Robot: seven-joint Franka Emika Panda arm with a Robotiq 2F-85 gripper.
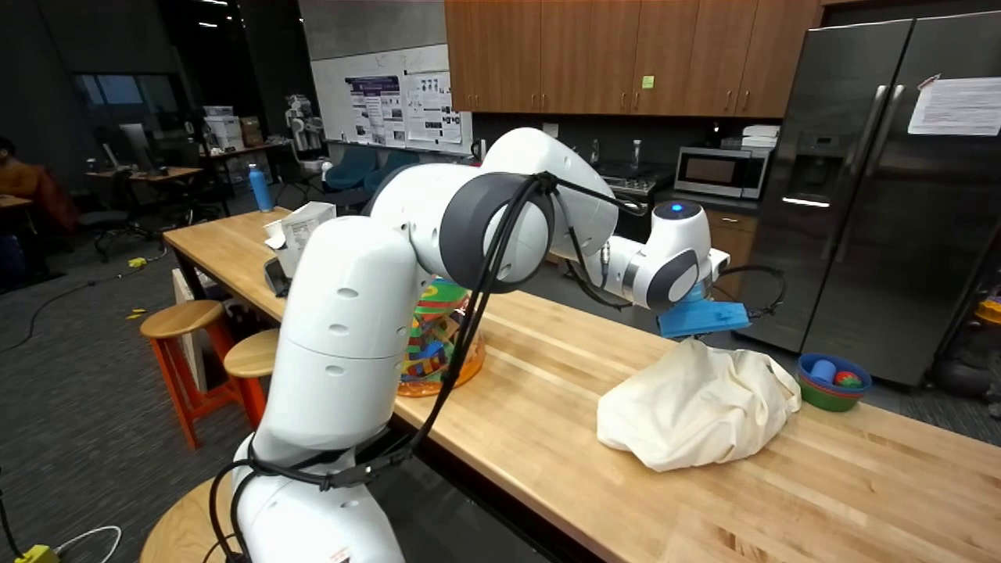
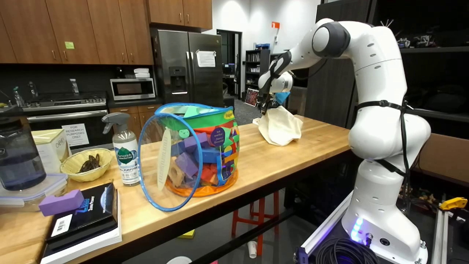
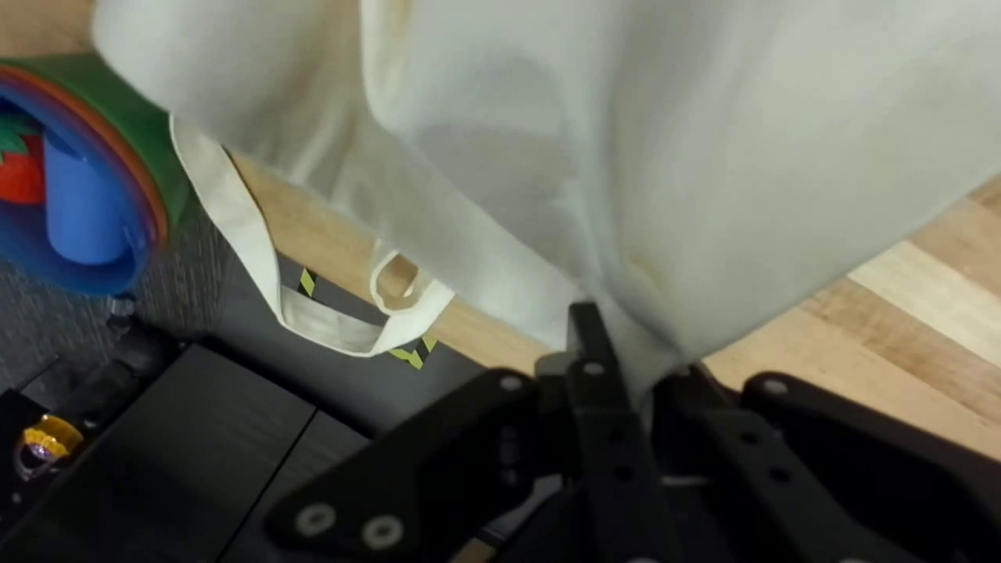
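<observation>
A cream cloth bag [image 1: 700, 410] lies rumpled on the wooden table in both exterior views, one part drawn up into a peak. My gripper [image 3: 635, 352] is shut on a pinched fold at that peak; in the wrist view the cloth [image 3: 485, 156] runs in between the black fingers [image 3: 594, 367]. In an exterior view the gripper [image 2: 264, 104] is above the raised bag [image 2: 280, 126], which still rests on the table. A loose strap [image 3: 244, 227] loops out beyond the table edge. Whatever the bag contains is hidden. A blue piece [image 1: 704, 317] on the wrist hides the fingertips in an exterior view.
Stacked bowls [image 1: 830, 399] with a blue cup [image 3: 82, 207] and a red strawberry [image 3: 22, 176] stand close beside the bag. Farther along the table are a mesh bin of blocks [image 2: 229, 161], a spray bottle [image 2: 126, 157] and a yellow basket [image 2: 86, 174].
</observation>
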